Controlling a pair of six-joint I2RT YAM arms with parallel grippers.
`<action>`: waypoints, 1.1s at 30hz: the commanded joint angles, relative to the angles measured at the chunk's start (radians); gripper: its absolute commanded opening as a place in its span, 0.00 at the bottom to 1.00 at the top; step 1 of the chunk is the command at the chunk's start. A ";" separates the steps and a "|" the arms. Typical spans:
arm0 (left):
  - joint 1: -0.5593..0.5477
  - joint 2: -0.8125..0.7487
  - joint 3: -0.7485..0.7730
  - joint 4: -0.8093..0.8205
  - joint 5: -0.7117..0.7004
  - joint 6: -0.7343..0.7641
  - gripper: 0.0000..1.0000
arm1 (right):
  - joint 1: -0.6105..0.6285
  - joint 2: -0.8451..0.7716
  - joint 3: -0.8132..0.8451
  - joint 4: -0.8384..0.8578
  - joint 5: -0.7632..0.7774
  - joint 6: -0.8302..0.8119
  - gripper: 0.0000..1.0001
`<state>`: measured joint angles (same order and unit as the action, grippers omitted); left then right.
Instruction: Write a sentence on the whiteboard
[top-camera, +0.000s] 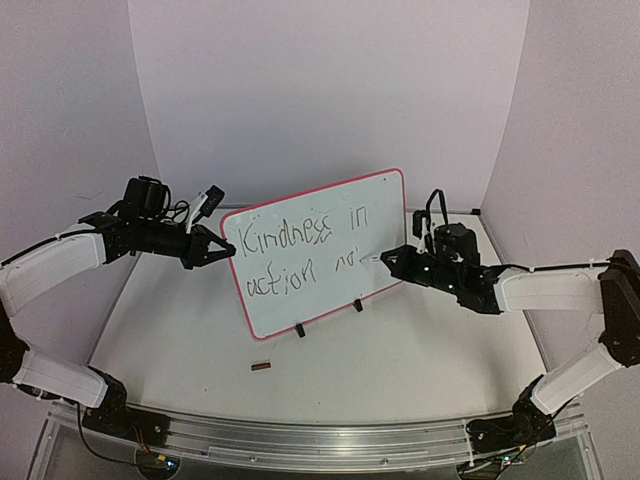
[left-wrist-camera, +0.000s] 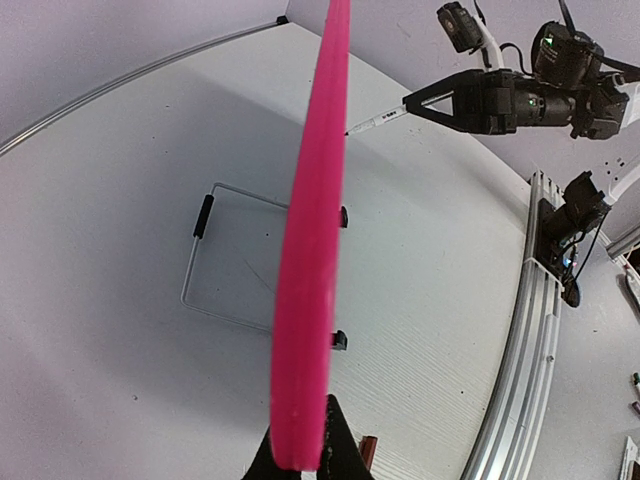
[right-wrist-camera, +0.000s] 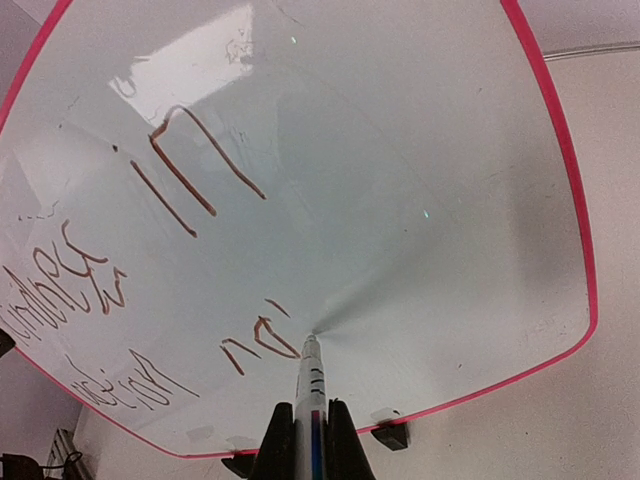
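The whiteboard (top-camera: 320, 250) stands tilted on two black clip feet at the table's middle, white with a red rim. The sentence (top-camera: 290, 252) reads "Kindness in action no" in two lines; it also shows in the right wrist view (right-wrist-camera: 170, 240). My left gripper (top-camera: 222, 250) is shut on the board's left edge, seen edge-on in the left wrist view (left-wrist-camera: 300, 455). My right gripper (top-camera: 392, 259) is shut on a white marker (right-wrist-camera: 311, 400), whose tip touches the board (right-wrist-camera: 430, 200) just right of the last letter.
A small dark red marker cap (top-camera: 260, 367) lies on the table in front of the board. A wire stand (left-wrist-camera: 232, 260) sits behind the board. The metal rail (top-camera: 320, 435) runs along the near edge. Pale walls enclose the back and sides.
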<state>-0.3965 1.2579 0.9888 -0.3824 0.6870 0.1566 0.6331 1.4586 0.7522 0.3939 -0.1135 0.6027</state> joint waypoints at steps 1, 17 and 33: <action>-0.018 0.037 -0.010 -0.076 -0.048 0.048 0.00 | -0.005 0.000 -0.020 -0.004 0.030 0.013 0.00; -0.018 0.035 -0.009 -0.076 -0.054 0.048 0.00 | -0.010 0.031 0.071 -0.006 0.024 -0.024 0.00; -0.018 0.036 -0.010 -0.076 -0.054 0.048 0.00 | -0.012 -0.024 0.088 -0.009 0.046 -0.038 0.00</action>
<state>-0.3985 1.2579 0.9890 -0.3822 0.6870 0.1564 0.6270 1.4738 0.7971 0.3651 -0.0963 0.5787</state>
